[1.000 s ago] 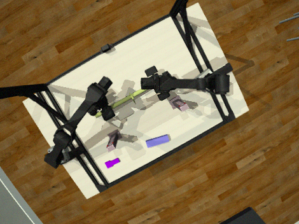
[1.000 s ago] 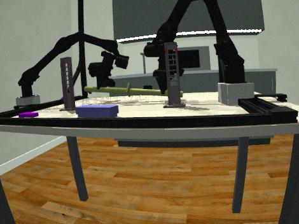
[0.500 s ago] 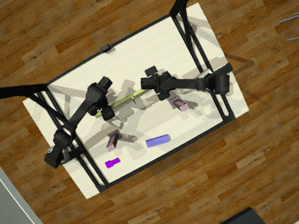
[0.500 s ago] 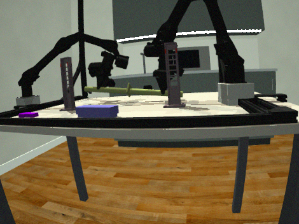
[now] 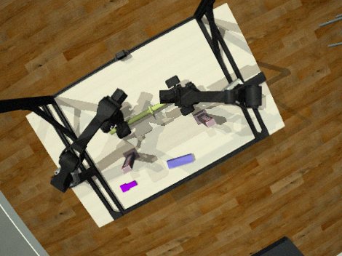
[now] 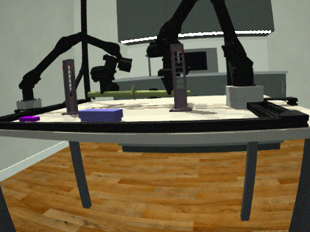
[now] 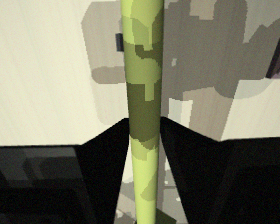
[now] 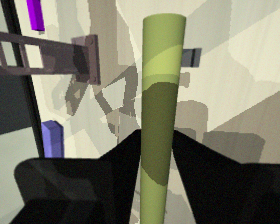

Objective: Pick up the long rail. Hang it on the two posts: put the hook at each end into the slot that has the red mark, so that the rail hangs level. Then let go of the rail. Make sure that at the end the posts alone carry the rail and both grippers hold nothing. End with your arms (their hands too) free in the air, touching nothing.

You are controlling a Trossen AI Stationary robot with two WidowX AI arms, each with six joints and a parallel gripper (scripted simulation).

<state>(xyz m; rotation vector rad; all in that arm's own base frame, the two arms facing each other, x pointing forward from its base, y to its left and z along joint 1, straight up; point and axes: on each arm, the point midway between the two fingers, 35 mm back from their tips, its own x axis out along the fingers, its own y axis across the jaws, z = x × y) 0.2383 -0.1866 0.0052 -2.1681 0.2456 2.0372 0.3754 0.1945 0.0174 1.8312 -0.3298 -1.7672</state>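
The long yellow-green rail [image 5: 140,118] [image 6: 148,93] [image 7: 145,65] [image 8: 161,100] is nearly level above the table, behind the posts, with a square plate at mid-length. My left gripper [image 6: 169,93] [image 7: 144,122] is shut on it, on the right side in the top and exterior views. My right gripper [image 6: 103,92] [image 8: 156,134] is shut on it near the other end. One dark slotted post [image 5: 129,160] [image 6: 70,86] [image 8: 50,57] stands on the left, the other post [image 5: 204,118] [image 6: 179,83] on the right. Red marks show near both tops. The end hooks cannot be made out.
A blue block [image 5: 180,161] [image 6: 100,115] [image 8: 53,140] lies in front of the posts. A small purple piece [image 5: 129,186] [image 6: 30,118] [image 8: 35,15] lies near the left post's front. A black frame [image 5: 189,179] [image 6: 148,126] borders the table, with uprights at its corners.
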